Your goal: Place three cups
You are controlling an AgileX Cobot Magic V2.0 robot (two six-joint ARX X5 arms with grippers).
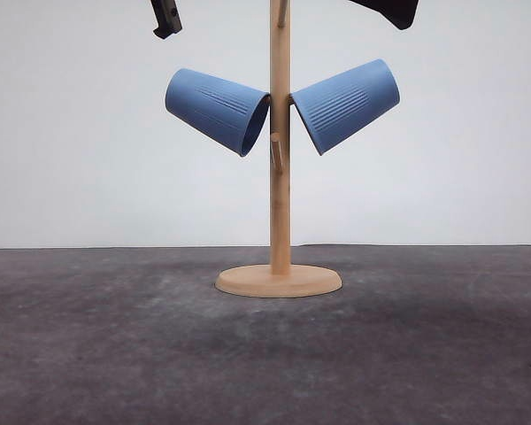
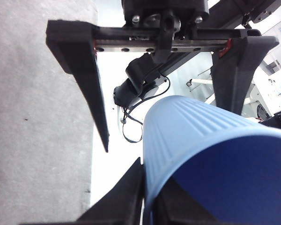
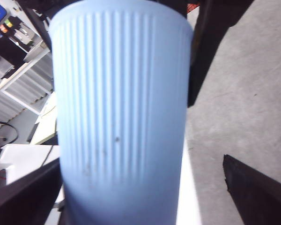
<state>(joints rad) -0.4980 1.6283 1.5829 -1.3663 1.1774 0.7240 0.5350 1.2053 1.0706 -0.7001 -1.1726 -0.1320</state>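
Note:
Two light-blue ribbed cups hang tilted on the wooden stand [image 1: 280, 177], one on the left [image 1: 217, 111] and one on the right [image 1: 345, 104], mouths toward the post. A third cup [image 2: 196, 136] is close in the left wrist view. My left gripper [image 2: 152, 183] is shut on its rim, one finger outside and one inside. Beyond it my right gripper [image 2: 166, 126] stands wide open, facing the left one. In the right wrist view that cup [image 3: 122, 117] sits between the spread fingers of the right gripper [image 3: 140, 161], untouched.
Dark parts of the left arm [image 1: 166, 18] and the right arm [image 1: 389, 11] reach in at the top edge. A bare peg [image 1: 276, 152] sticks out toward the front. The stand's round base [image 1: 279, 281] rests on the grey table [image 1: 115, 354].

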